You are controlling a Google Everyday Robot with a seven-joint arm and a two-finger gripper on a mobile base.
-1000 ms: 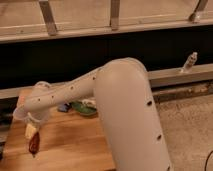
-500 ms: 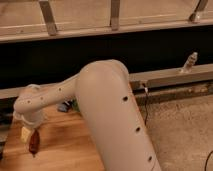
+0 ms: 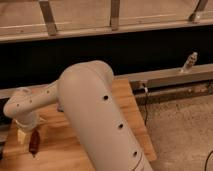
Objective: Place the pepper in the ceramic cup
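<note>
reaching down over the wooden table [image 3: 55, 150], the hand [image 3: 28, 136] clamps the dangling pepper [image 3: 34, 143].

Slender dark red pepper [image 3: 34, 142], upright in view, far lower left, at the tip of the tool [image 3: 28, 135]

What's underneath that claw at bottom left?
Below the gripper at lower left: the dark red pepper, then the wooden table. The arm hides much of the tabletop beyond.
</note>
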